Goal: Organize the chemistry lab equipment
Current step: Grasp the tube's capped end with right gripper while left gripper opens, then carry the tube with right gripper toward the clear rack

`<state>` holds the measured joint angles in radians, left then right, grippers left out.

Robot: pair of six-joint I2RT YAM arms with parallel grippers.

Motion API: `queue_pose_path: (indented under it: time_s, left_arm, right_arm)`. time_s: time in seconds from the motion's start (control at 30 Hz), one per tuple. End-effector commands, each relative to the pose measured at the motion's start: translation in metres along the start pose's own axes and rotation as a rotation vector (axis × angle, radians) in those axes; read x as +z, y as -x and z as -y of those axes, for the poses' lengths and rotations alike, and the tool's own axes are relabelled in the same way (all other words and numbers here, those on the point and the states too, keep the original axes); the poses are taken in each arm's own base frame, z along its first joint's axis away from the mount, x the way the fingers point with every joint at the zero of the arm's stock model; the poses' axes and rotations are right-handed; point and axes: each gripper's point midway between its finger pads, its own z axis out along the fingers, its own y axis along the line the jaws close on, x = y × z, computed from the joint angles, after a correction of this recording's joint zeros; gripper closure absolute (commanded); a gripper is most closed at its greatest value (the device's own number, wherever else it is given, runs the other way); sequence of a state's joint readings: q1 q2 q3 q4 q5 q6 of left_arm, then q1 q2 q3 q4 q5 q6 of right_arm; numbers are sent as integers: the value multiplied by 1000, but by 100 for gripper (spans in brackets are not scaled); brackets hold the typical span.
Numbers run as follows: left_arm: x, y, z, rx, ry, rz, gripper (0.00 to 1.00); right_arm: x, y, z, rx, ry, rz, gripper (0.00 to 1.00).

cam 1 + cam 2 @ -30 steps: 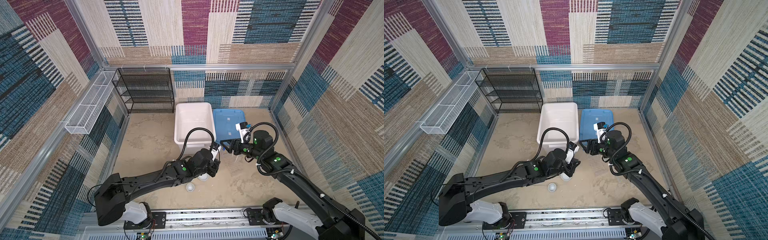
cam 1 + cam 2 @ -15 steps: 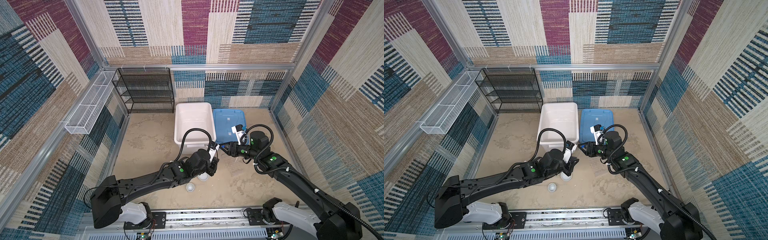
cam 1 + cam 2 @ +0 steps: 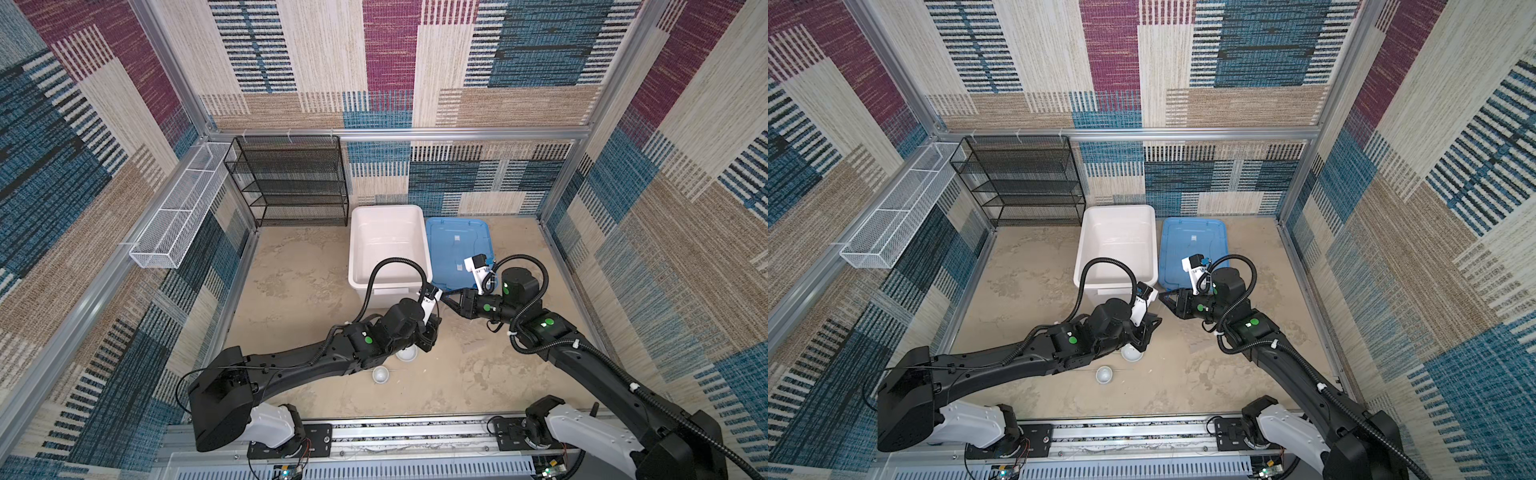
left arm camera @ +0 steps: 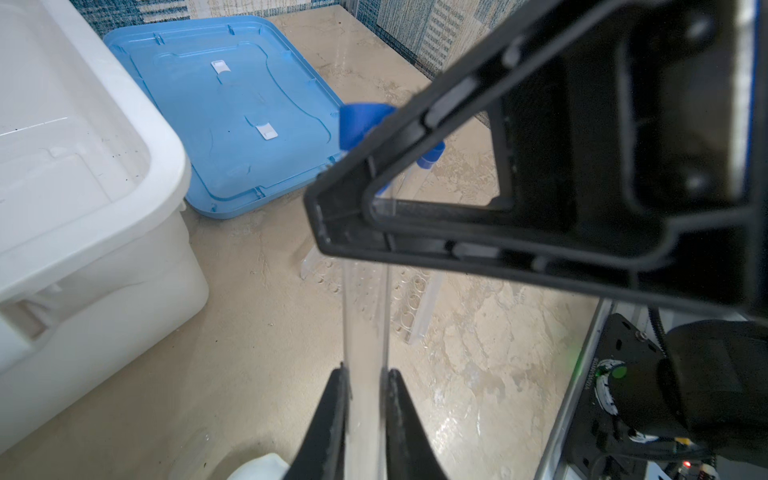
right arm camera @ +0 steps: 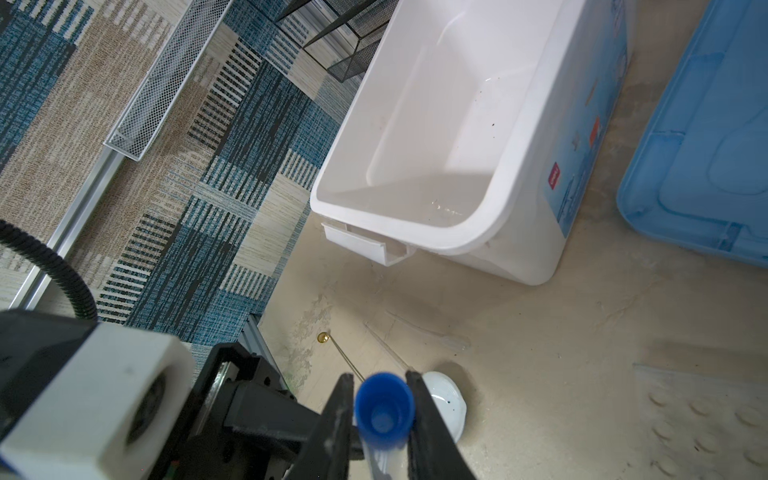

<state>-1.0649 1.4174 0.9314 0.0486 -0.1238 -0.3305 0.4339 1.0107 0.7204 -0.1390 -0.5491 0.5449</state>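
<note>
Holding the blue-capped tube over the table near the clear rack, clamped on its body in the left fingers and at its cap in the right fingers, lengthwise straight from one to the other.

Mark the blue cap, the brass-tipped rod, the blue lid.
blue cap [image 5: 384, 411]: right wrist view, round end.
brass-tipped rod [image 5: 323, 337]: right wrist view, brass tip.
blue lid [image 4: 208, 137]: left wrist view, flat middle.

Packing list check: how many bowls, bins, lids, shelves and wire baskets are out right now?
Bowls: 2
Bin: 1
Lid: 1
Shelf: 1
Wire basket: 1
Total: 6
</note>
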Motion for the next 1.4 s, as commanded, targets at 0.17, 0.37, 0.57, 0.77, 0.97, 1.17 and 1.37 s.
queue_pose_path:
  time_s: [0.17,0.37,0.57,0.77,0.97,1.17,1.37]
  left_arm:
    - [1,8,5,5,-25,32,81]
    - [1,8,10,5,-51,25,20]
    - [-2,17,20,-45,-102,41,1]
    - [-4,25,33,-61,-166,38,1]
    - [0,26,40,-90,-198,27,1]
    - [11,22,43,-111,-213,18,1]
    - [20,16,44,-114,-215,-3,1]
  right_arm:
    - [-4,6,-5,-12,31,35,79]
    - [-8,10,2,-38,-14,73,79]
    - [-24,22,15,-143,-137,174,81]
    - [-49,34,25,-251,-256,292,81]
    - [-71,34,50,-269,-432,360,83]
    - [-83,36,61,-283,-522,414,83]
    - [-86,30,67,-280,-575,429,84]
